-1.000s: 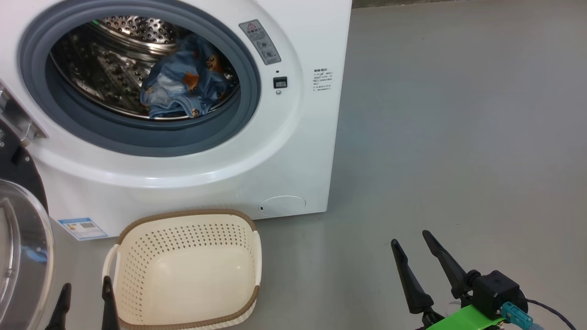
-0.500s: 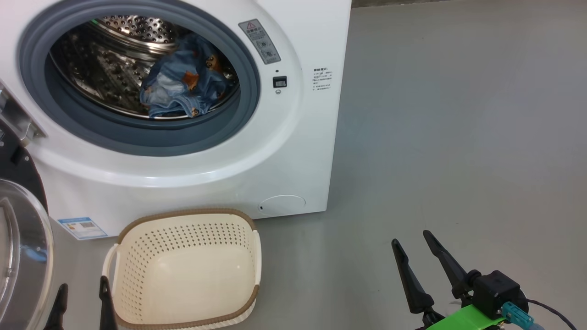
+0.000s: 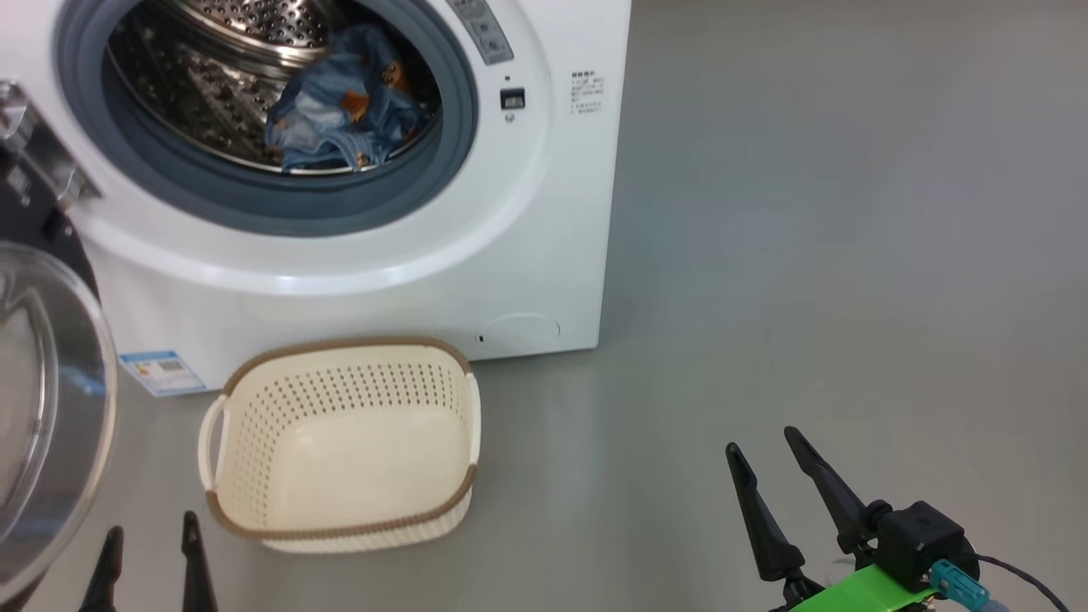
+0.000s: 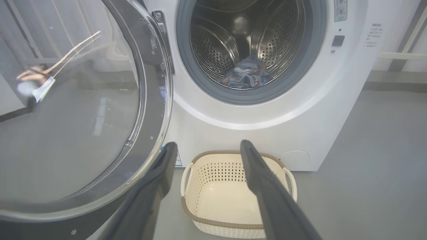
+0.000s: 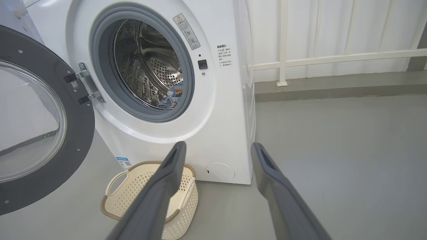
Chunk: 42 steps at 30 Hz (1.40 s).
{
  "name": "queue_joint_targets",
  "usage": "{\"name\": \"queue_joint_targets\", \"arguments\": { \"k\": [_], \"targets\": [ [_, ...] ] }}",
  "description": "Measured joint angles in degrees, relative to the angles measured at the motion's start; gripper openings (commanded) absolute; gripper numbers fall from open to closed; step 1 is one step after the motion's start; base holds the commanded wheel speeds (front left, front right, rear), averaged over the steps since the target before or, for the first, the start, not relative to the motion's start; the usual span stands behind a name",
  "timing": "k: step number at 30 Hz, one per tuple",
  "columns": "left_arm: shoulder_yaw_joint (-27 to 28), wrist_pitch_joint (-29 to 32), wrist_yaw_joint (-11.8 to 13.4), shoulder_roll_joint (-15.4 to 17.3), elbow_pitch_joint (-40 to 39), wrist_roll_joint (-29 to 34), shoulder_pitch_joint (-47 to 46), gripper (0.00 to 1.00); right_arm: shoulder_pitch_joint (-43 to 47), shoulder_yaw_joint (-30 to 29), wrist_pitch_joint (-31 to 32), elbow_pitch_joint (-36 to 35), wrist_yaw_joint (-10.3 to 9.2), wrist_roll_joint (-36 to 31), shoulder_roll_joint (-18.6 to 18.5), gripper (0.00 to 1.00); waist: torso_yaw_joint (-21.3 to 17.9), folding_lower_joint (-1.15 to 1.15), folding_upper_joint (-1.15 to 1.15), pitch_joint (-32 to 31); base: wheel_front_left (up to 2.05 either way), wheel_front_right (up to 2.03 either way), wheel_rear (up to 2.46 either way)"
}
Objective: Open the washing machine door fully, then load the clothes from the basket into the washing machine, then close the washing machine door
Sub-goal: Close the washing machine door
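Observation:
The washing machine [image 3: 527, 212] stands ahead with its door [image 3: 42, 399] swung wide open at the left, also seen as the door [image 5: 36, 133] in the right wrist view. Light blue printed clothes [image 3: 344, 110] lie in the steel drum, visible too as clothes [image 4: 245, 73]. The cream basket [image 3: 340, 442] sits on the floor before the machine with nothing in it. My left gripper [image 3: 149, 544] is open, low beside the basket's left corner. My right gripper [image 3: 761, 455] is open over bare floor to the right.
A blue energy label [image 3: 161, 370] is on the machine's lower left and a round cap [image 3: 518, 327] at its lower right. Grey floor [image 3: 850, 255] stretches right of the machine. A white railing [image 5: 333, 56] runs along the back wall.
The head view has shifted, so machine and basket sit higher in it and more floor shows. The left fingertips stayed at the same height. The right gripper has moved along with the robot.

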Motion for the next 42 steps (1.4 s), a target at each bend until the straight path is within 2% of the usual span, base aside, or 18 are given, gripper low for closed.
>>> {"name": "queue_joint_targets", "arguments": {
  "k": [13,31,42],
  "targets": [
    [-0.2,-0.5,0.2,0.0,0.0,0.0,0.0,1.00,0.0,-0.1,0.0,-0.2,0.00,0.0,0.0,1.00,-0.1,0.00,0.00,0.2,-1.28,1.28,0.00],
    [-0.5,-0.5,-0.1,-0.2,0.0,0.1,-0.2,1.00,0.0,-0.4,0.0,-0.6,0.00,0.0,0.0,1.00,0.3,0.00,0.00,0.1,-0.03,0.03,0.00],
    [-0.1,-0.5,-0.1,-1.0,-0.2,0.1,-0.2,1.00,0.0,-0.7,0.0,-0.7,0.00,-0.2,0.0,1.00,2.9,0.00,0.00,-0.1,0.00,0.00,0.00]
  ]
}}
